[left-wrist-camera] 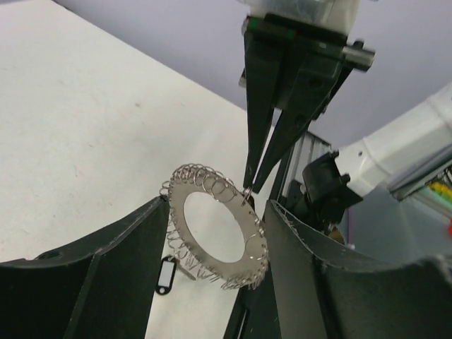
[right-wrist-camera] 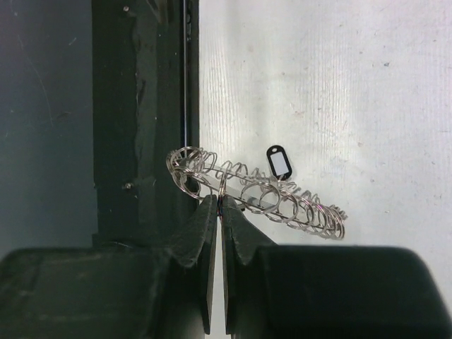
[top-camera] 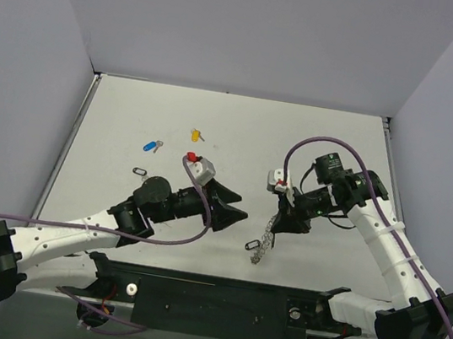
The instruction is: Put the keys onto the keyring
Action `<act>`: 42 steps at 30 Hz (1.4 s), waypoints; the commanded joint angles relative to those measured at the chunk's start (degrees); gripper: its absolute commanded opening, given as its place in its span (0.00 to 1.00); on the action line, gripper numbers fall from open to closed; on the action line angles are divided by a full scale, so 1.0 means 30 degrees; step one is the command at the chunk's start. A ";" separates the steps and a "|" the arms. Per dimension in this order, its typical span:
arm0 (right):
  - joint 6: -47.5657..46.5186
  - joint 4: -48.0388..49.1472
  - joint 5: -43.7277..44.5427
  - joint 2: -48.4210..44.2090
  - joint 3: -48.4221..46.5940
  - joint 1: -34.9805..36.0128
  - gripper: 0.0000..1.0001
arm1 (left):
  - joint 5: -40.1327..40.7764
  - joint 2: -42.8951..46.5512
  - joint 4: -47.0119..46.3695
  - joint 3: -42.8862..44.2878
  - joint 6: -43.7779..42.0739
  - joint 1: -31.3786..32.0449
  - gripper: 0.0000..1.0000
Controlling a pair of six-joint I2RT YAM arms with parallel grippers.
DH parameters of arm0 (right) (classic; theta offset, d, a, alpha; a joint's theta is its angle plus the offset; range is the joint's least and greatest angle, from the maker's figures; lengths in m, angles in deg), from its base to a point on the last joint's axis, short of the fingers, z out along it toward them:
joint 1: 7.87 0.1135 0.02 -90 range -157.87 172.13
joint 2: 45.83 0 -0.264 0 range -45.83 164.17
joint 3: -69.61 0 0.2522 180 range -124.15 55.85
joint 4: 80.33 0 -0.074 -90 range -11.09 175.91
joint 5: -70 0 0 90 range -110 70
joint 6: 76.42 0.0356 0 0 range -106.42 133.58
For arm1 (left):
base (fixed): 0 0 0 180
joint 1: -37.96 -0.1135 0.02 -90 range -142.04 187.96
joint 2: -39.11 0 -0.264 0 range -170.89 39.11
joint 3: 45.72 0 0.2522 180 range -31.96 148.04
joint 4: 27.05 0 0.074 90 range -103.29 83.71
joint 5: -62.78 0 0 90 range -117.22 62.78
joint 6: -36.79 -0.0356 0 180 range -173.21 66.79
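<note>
Your right arm's fingers (right-wrist-camera: 205, 236) are clenching the upper rim of the large silvery coiled-wire keyring (right-wrist-camera: 282, 201), which is hanging on edge over the near middle of the white desk (top-camera: 132, 113). Your left arm's fingers (left-wrist-camera: 113, 268) are standing released and empty, facing the ring's open face. The small blue-capped key (top-camera: 153, 146), yellow-capped key (top-camera: 196, 136) and black-capped key (top-camera: 140, 172) are lying well apart to the far left, nearer the left arm. A second black-capped key (top-camera: 251, 246) is sitting just beside the ring's lower edge; I cannot tell whether it is threaded.
</note>
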 commanded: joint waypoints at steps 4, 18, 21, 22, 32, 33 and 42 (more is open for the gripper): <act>-0.2278 -0.2404 -0.0517 0.0149 -0.0915 0.0061 0.00 | -0.4257 -0.2892 -0.3021 0.1359 -0.4276 0.1021 0.66; -0.2513 -0.2288 -0.1103 0.0089 -0.0504 0.0090 0.00 | -0.4874 -0.6965 -0.5342 0.2561 -0.5247 0.2371 0.51; -0.2542 -0.2230 -0.1133 0.0002 -0.0387 0.0090 0.00 | -0.4436 -0.7230 -0.4992 0.2619 -0.5393 0.2546 0.47; -0.2513 -0.2230 -0.1133 -0.0085 -0.0300 0.0090 0.00 | -0.4318 -0.7260 -0.4903 0.2648 -0.5567 0.2576 0.46; -0.2455 -0.2112 -0.1338 -0.0116 -0.0182 0.0090 0.00 | -0.3672 -0.7406 -0.4111 0.3058 -0.5950 0.2694 0.35; -0.2484 -0.2083 -0.1338 -0.0174 -0.0153 0.0090 0.00 | -0.3730 -0.7435 -0.4111 0.3088 -0.5921 0.2723 0.33; -0.2455 -0.2083 -0.1397 -0.0291 -0.0123 0.0090 0.00 | -0.3496 -0.7670 -0.3731 0.3147 -0.5833 0.2928 0.27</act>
